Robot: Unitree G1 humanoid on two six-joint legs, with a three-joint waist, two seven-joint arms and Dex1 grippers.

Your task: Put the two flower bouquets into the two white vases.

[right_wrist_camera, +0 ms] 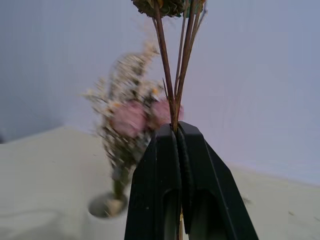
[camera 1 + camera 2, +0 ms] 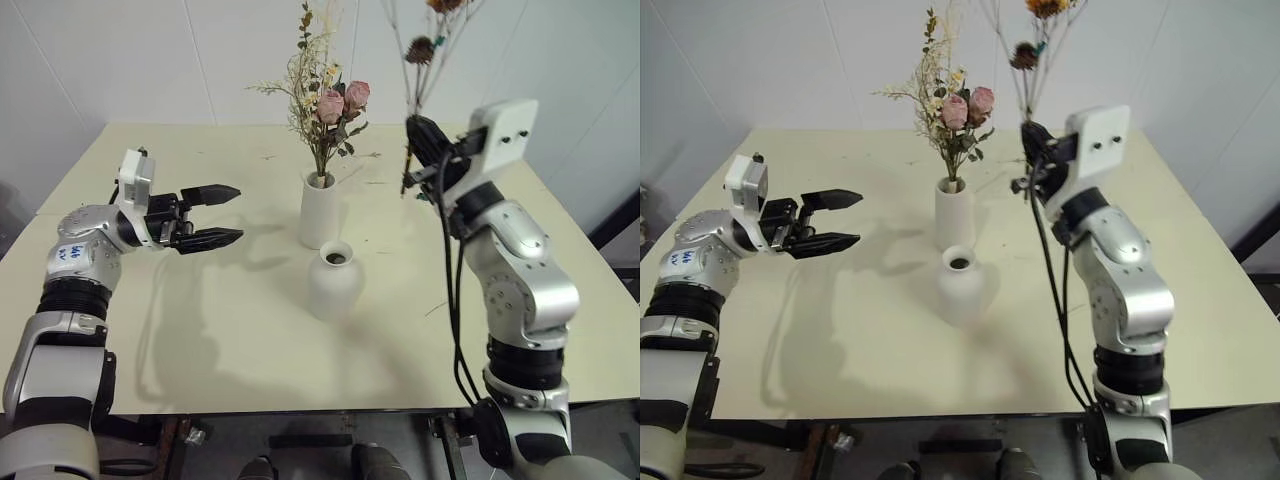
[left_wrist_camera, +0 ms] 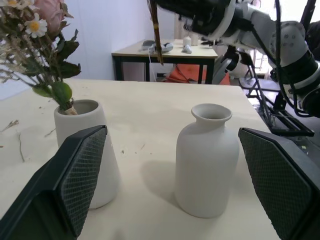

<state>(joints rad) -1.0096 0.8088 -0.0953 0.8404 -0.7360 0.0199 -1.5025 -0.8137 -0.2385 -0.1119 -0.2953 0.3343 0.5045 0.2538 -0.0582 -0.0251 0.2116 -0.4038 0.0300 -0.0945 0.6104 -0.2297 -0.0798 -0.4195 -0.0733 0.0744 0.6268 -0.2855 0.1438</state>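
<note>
We are about halfway through. The big bunch [image 2: 325, 105], with pink roses, pale grasses and green leaves, already stands upright in the tall vase [image 2: 319, 210] near the middle of the table [image 2: 200, 330], its stems dropping straight into the mouth. The round vase [image 2: 335, 279] stands just in front of the tall one, close beside it but apart from it, and its narrow neck has nothing in it.

What is left is the thin bunch [image 2: 425, 60]. Our right gripper [image 2: 418, 135] is clamped tight on its stems, the two black fingers pressed together around them, and holds it upright in the air to the right of both vases, well above the table. The stems are few, brown and wiry; they rise from the fingers to small dark seed heads and an orange blossom at the top edge of the head views. A short length of stem hangs below the fingers.

Our left gripper [image 2: 205, 215] holds nothing. Its fingers are spread wide and point sideways toward the vases; in the left wrist view the round vase sits between them but still apart.

We judge the remaining step as bringing the stem ends over the round vase's neck and lowering them in, a fine fit for such a small opening.
</note>
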